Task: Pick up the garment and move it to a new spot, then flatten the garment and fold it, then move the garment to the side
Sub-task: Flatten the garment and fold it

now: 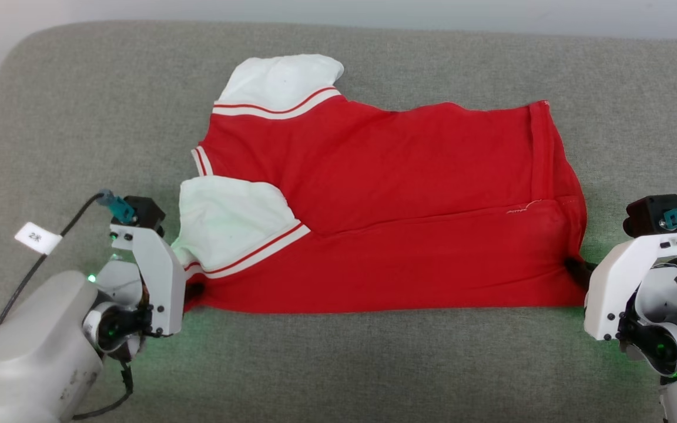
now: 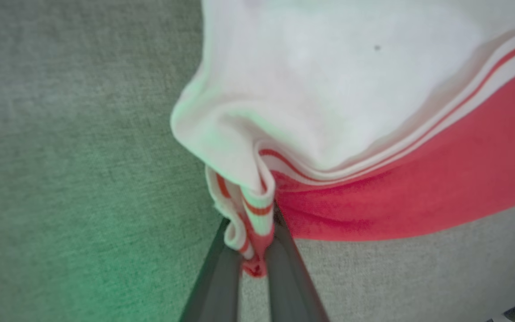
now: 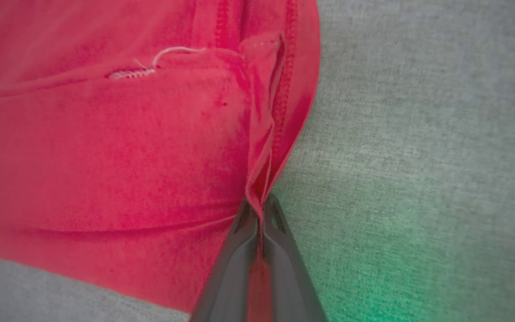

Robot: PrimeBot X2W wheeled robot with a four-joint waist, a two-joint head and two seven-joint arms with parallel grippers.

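Grey cushion (image 1: 374,364) bears the garment (image 1: 385,205) spread between left gripper (image 2: 253,226) and right gripper (image 3: 260,206), each clamped on a near corner

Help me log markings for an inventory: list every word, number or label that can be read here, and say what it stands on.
"2", followed by one character too small to read: on the white tag above the grey surface, at the left of the head view.
On the garment: no lettering to read on the red and white cloth that faces up.
No other text is legible.
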